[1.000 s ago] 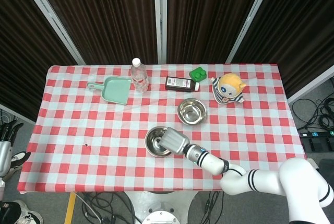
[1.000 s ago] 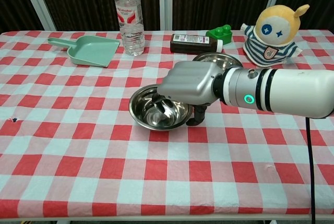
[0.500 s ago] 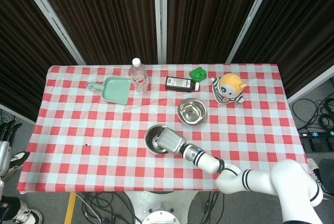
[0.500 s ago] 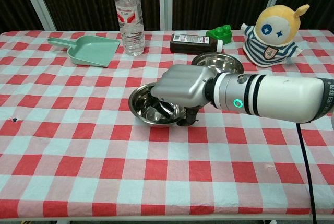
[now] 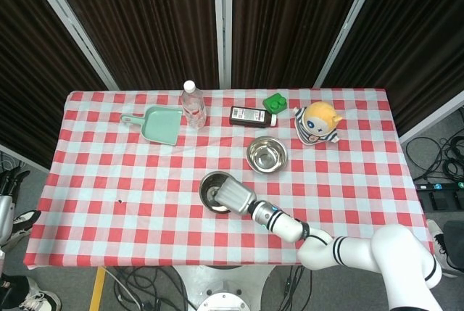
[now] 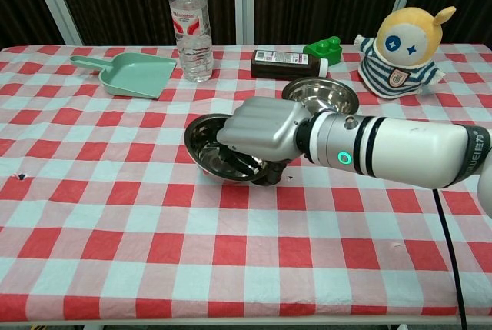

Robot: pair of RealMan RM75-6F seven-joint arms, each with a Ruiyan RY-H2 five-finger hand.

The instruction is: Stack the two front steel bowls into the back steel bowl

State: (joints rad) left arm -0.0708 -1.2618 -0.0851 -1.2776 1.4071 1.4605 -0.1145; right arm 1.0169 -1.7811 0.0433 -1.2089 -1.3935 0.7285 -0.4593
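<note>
My right hand (image 6: 261,126) grips the near-right rim of a front steel bowl (image 6: 204,139), fingers inside it and thumb under its outer wall. The bowl is tilted, and its far-left side is raised off the cloth. From above, the same bowl (image 5: 211,189) shows just left of the hand (image 5: 235,196). The back steel bowl (image 5: 267,154) sits upright behind and to the right, seen in the chest view (image 6: 320,98) just past my wrist. I see only one front bowl. My left hand (image 5: 9,184) hangs off the table's left edge, fingers apart, holding nothing.
Along the back of the checked table (image 6: 115,222) stand a green dustpan (image 6: 137,73), a water bottle (image 6: 190,26), a dark bottle (image 6: 280,63) lying flat, a green block (image 6: 324,45) and a plush toy (image 6: 403,41).
The right hand has tipped the front bowl and raised its far-left side, shifting it slightly left and toward the back. The back bowl has not moved.
</note>
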